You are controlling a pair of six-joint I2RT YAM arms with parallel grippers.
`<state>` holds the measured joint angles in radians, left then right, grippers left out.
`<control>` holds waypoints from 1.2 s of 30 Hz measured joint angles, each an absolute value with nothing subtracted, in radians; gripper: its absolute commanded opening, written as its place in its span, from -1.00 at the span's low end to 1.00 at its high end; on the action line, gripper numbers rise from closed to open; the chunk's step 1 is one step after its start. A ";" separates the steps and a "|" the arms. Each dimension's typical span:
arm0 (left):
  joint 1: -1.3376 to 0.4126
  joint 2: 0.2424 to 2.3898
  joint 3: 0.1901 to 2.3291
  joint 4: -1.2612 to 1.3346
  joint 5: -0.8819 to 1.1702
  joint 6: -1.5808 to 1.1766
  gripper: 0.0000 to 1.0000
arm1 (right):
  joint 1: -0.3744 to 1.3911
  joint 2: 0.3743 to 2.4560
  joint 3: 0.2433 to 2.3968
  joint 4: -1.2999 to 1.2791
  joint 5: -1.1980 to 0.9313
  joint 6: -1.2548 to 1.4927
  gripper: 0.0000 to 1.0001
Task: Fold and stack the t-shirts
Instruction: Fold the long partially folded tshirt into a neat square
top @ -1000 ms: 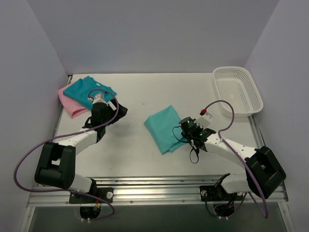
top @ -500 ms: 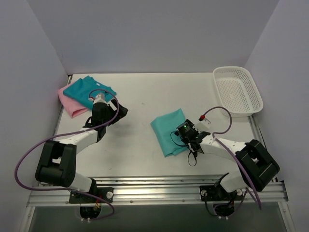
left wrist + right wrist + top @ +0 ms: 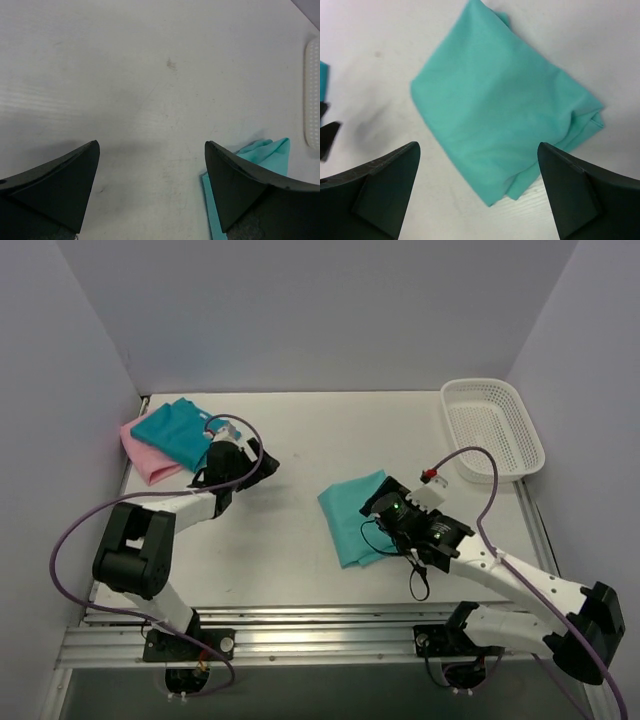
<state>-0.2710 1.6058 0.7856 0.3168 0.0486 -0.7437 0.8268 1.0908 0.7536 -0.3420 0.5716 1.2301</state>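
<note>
Far left: teal tee (image 3: 170, 428) stacked on pink tee (image 3: 141, 461), just left of my left jaws, which are spread, empty, over bare worktop (image 3: 300, 430). Folded green tee (image 3: 345, 520) lies mid-worktop beneath my right jaws, spread wide, pinching nothing.

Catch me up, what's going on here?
Two arms are folding and stacking tees. The right gripper hangs open over the folded sea-green tee mid-table, holding nothing. The left gripper is open too, beside the teal tee lying on the pink tee at the far left.
</note>
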 measured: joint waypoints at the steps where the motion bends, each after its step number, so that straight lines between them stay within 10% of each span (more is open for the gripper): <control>1: -0.282 1.650 0.834 0.315 0.067 -0.733 0.90 | 0.837 1.069 0.776 -0.351 0.582 1.227 0.99; 6: -0.338 1.907 1.135 0.313 0.192 -0.697 0.94 | 0.859 1.023 0.804 -0.339 0.620 1.158 0.68; 8: -0.361 1.961 1.177 0.331 0.224 -0.699 0.94 | 0.856 1.028 0.785 -0.278 0.624 1.102 -0.31; 11: -0.391 1.997 1.181 0.341 0.253 -0.706 0.95 | 0.814 1.079 0.762 -0.139 0.592 1.008 -1.00; 25: -0.447 1.907 1.063 0.359 0.273 -0.736 0.96 | 0.588 1.806 1.056 0.141 0.492 0.881 -1.00; 36: -0.453 1.650 0.916 0.270 0.204 -0.723 0.96 | 0.436 1.789 0.943 0.199 0.493 0.896 -1.00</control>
<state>-0.4526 1.6497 0.9157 0.2703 0.2035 -0.7227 0.4362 1.7889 0.9432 0.1986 0.4931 0.8963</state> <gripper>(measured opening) 0.978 0.001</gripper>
